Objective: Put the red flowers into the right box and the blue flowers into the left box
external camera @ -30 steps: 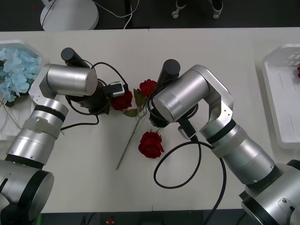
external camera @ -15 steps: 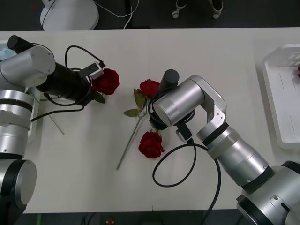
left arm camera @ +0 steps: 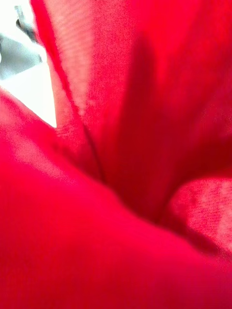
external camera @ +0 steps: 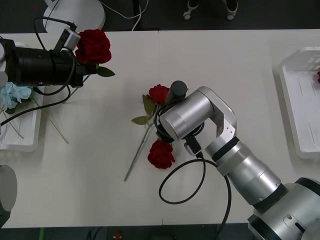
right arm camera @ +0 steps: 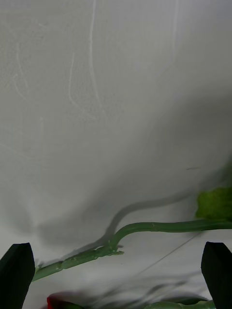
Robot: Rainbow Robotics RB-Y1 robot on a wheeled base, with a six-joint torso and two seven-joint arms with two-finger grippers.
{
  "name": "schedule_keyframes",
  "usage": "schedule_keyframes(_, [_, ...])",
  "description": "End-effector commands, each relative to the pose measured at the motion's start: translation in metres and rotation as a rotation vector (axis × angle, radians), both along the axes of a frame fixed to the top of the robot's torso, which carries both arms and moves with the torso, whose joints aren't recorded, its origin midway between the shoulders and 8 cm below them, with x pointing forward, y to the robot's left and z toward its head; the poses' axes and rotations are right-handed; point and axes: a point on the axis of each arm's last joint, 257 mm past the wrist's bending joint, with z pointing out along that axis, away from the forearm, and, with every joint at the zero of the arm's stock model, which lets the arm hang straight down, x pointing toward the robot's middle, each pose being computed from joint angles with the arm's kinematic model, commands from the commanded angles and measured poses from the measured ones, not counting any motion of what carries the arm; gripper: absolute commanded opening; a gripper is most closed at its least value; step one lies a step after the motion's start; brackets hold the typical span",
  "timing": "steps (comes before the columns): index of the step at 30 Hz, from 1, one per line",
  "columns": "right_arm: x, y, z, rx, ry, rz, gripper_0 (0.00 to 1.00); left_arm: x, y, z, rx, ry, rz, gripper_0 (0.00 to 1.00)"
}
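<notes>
The left gripper (external camera: 82, 62) is at the far left of the table (external camera: 240, 65), and it holds one red rose (external camera: 93, 45) lifted in the air; the head stands just beyond the gripper's tip and its petals (left arm camera: 116, 159) lie right against the wrist camera. I judge the fingers clenched on this rose from the way it hangs there, as the fingers themselves are hidden. Near this arm, the left box (external camera: 20, 142) lies at the left edge with pale blue flowers (external camera: 14, 93) inside. The right gripper (external camera: 162, 131) is low over the middle of the table with its two black fingers (right arm camera: 17, 275) spread wide and released. Between them a green stem (right arm camera: 145, 228) lies on the table. Two more red roses are by it, one (external camera: 158, 93) on the far side, one (external camera: 161, 154) on the near side. The right box (external camera: 295, 100) is at the right edge. No writing can be read.
</notes>
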Motion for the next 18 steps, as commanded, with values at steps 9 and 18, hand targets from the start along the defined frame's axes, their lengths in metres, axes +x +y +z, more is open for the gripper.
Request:
schedule_keyframes(9, [-0.007,0.023,-0.009,-0.01,-0.001,0.046,1.0,-0.021,0.022,0.072,-0.275,-0.08,-0.006,0.0])
schedule_keyframes(18, [0.001,0.019,-0.012,-0.005,-0.02,0.036,1.0,-0.061,0.015,0.086,-0.402,-0.084,-0.076,0.0])
